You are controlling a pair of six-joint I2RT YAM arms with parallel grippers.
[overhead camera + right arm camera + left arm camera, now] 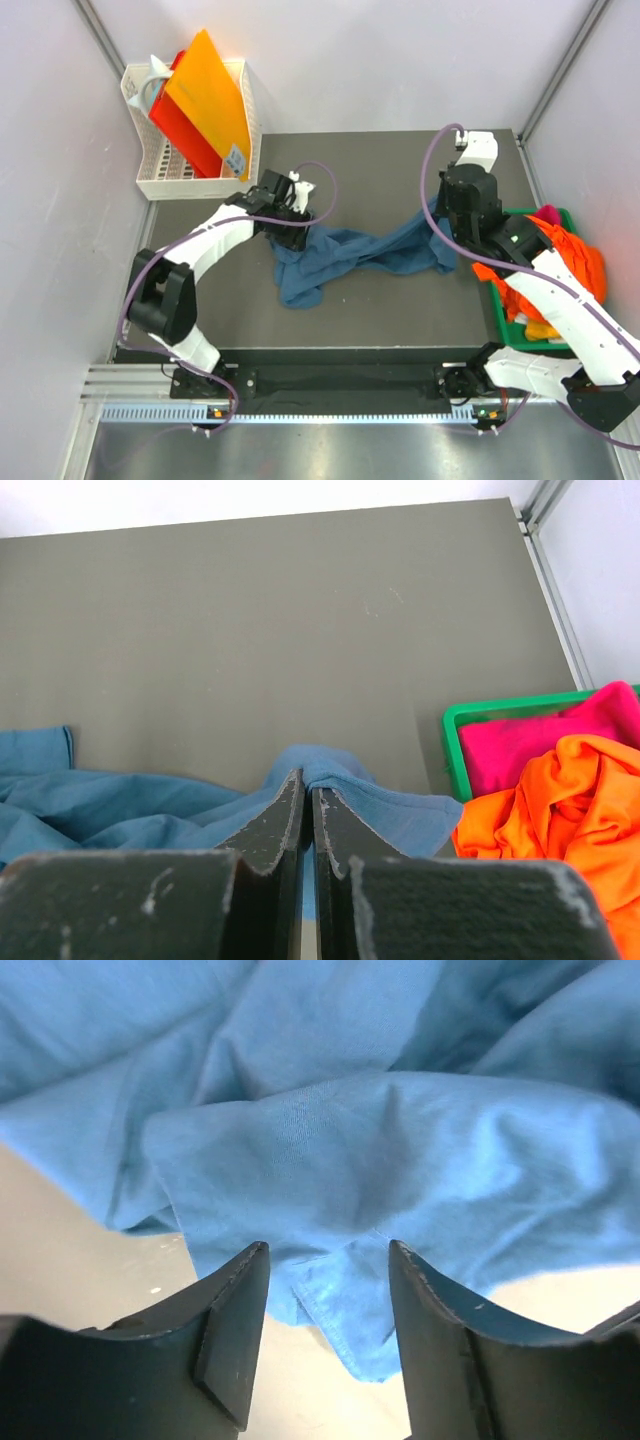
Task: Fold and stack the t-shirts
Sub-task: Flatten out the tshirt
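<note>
1. The teal-blue t-shirt [340, 255] lies bunched and twisted across the middle of the surface [250, 630], strung between both hands. It is not flat and no fold has been made.
2. Left hand [327, 1260]: the jaws stand roughly halfway apart. A hem of the blue cloth lies in the gap and under the tips, but nothing is clamped, so it holds nothing.
3. Right hand [308, 785]: the jaws are pressed together on a small fold at the shirt's right end, close to the green tray [500, 706].
4. The other shirts are heaped in that tray: orange shirt [560, 800], magenta shirt [530, 745] and yellow shirt [540, 328]. The orange one spills over the rim, near the blue cloth.
5. Risk: only one end is held. If the right hand pulls now, the shirt will probably drag as a rope rather than spread, and the free left end will trail in a heap.
6. Risk: the left hand sits over layered wrinkles. Closing there could pinch several layers or a sleeve instead of a single edge, which would make the fold crooked.
7. Risk: the right hand's pinch looks thin, right at the fingertips. A sharp tug could slip the cloth out.
8. Risk: the right arm works right beside the tray. A sweep backward could snag the hanging orange shirt and drag it onto the surface.
</note>
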